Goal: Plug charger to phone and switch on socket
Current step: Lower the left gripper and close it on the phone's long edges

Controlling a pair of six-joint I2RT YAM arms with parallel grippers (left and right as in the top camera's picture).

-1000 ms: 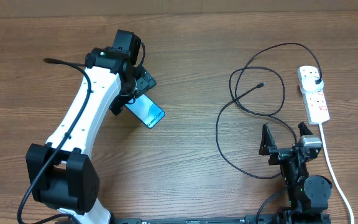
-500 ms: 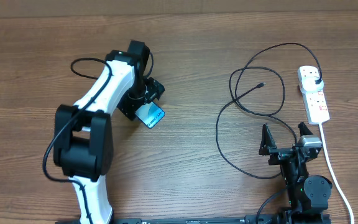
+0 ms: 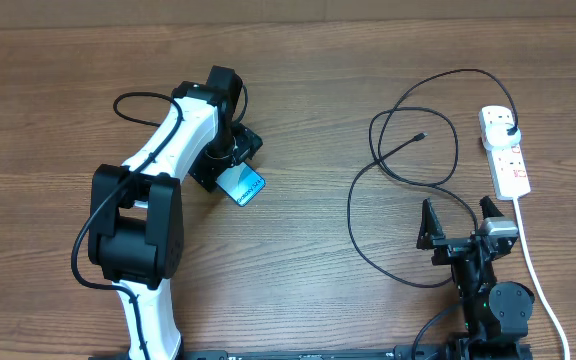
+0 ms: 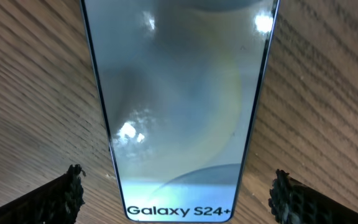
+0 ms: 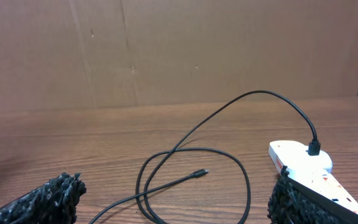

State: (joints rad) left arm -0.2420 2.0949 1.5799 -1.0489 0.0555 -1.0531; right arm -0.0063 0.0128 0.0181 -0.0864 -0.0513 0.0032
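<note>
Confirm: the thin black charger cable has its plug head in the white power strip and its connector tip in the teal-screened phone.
Wrong about the tip. The thin black charger cable has its plug head in the white power strip, but its connector tip lies on the wooden table, far from the teal-screened phone, per the overhead view.

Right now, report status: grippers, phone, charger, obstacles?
Left gripper open astride phone, not gripping. Right gripper open, empty. Charger tip free on table, plug in socket. Nothing in the way.
</note>
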